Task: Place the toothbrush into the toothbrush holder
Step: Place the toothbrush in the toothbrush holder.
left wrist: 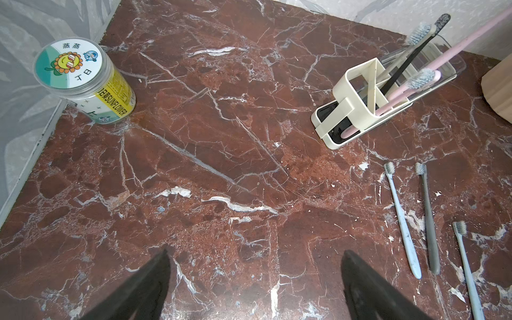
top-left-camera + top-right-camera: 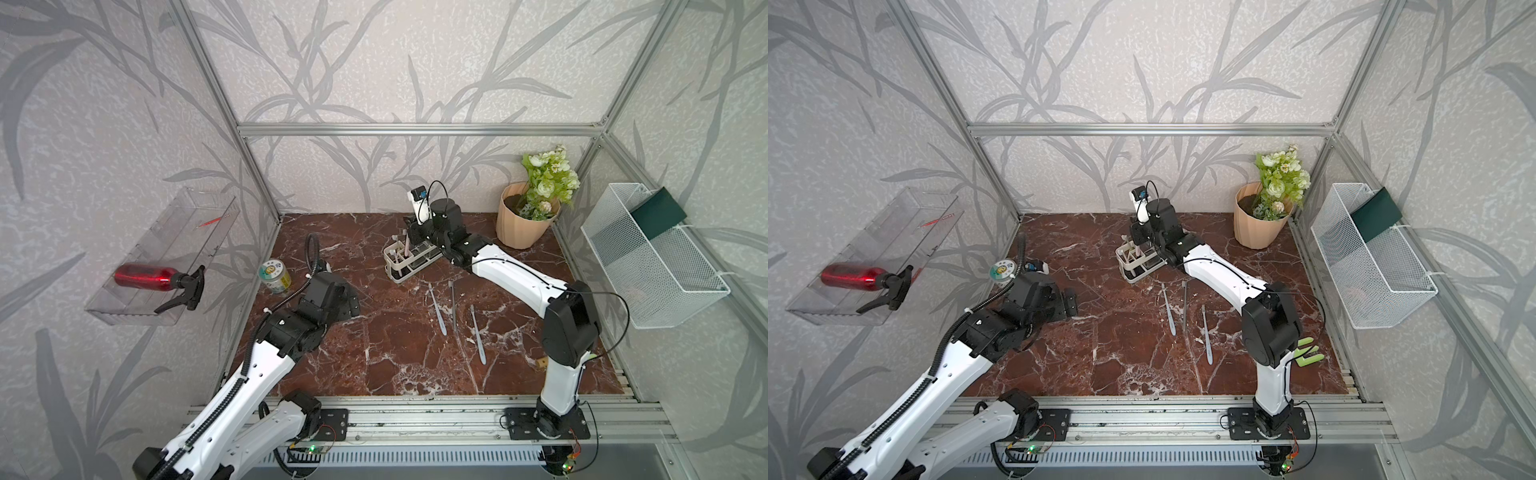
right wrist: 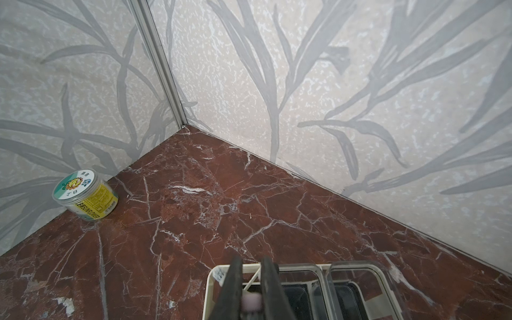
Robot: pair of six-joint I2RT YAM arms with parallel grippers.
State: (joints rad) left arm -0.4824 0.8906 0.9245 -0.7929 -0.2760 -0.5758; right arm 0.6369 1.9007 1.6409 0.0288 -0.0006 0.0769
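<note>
Left tool: low and left of centre in a top view, the left tool (image 2: 353, 300) hung over the surface (image 2: 374, 353). Its jaws were spread wide with nothing between them.
Spare toothbrushes: right of centre, three spare toothbrushes (image 2: 453, 307) lay flat on the surface, roughly parallel, heads pointing toward the back wall.
Toothbrush holder: just beyond them, a little above centre, stood the toothbrush holder (image 2: 399, 277), with other brushes leaning in its white-framed end.
Right tool: the right tool (image 3: 252, 259) sat directly over that white-framed end. Its jaws were nearly closed on a pink handle.
Pink toothbrush: the pink toothbrush (image 1: 454, 50) was in that grip. Its long axis was steep, leaning back and away from the holder's near end, and its lower end appeared to be inside the white frame.
Key relation: the holder's opening lay straight below the right tool, in line with the handle, so the coming move looked like a short drop or release along that axis, not a sideways carry.
Nearer arm: the right arm was at the holder and the left tool was well apart from it.
Far side: a jar (image 2: 275, 276) stood by the left wall, and a flower pot (image 2: 521, 226) in the back right corner.
</note>
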